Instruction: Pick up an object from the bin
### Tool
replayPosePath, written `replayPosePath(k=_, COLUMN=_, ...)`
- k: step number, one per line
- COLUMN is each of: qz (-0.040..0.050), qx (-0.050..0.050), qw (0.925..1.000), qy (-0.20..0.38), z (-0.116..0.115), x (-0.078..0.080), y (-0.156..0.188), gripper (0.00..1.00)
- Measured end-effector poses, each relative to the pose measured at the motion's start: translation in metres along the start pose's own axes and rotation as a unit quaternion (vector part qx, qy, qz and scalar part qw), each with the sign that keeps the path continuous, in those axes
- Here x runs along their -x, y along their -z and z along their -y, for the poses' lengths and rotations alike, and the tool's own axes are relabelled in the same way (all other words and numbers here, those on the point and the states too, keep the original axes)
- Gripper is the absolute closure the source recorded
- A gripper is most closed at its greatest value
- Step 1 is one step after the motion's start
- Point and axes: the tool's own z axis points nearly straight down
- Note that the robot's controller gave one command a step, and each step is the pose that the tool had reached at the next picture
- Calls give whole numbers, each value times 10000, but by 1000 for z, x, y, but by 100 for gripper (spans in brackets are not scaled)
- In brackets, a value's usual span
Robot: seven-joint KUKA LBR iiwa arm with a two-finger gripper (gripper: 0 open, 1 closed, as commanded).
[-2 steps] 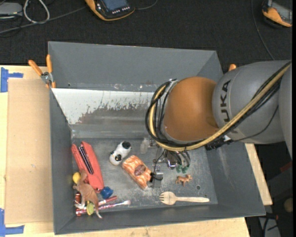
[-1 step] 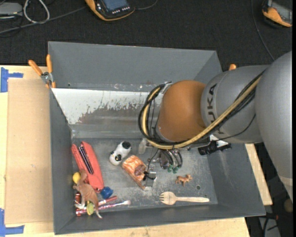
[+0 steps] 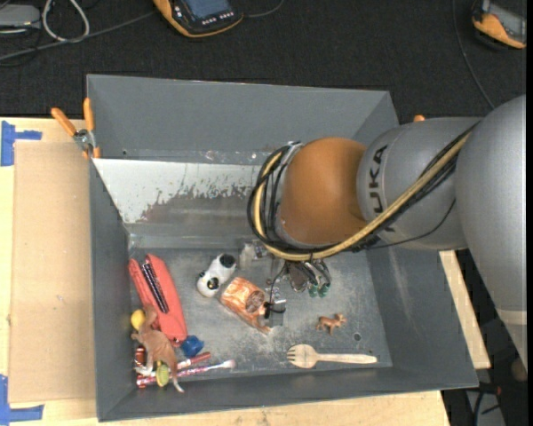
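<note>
My gripper [image 3: 274, 298] hangs under the arm's orange cover, low over the middle of the bin floor. Its tip sits at the right edge of a crumpled orange snack packet [image 3: 242, 299]; whether it touches the packet I cannot tell. A small white and black object [image 3: 215, 275] lies just left of the packet. A little brown toy animal [image 3: 331, 323] stands to the right of the gripper. Nearer the front wall lies a pale wooden fork [image 3: 330, 357].
Along the left wall lies a long red case [image 3: 155, 296]. Below it is a small heap: a yellow ball [image 3: 138, 319], a tan toy dinosaur [image 3: 160, 346], a blue piece [image 3: 191, 345] and a red and white stick [image 3: 191, 366]. The arm covers the bin's back right.
</note>
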Motion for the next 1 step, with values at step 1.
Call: replayPosePath(k=1, qz=-14, qx=10, qw=9988, qy=-484, z=2, x=-14, y=-6, gripper=0)
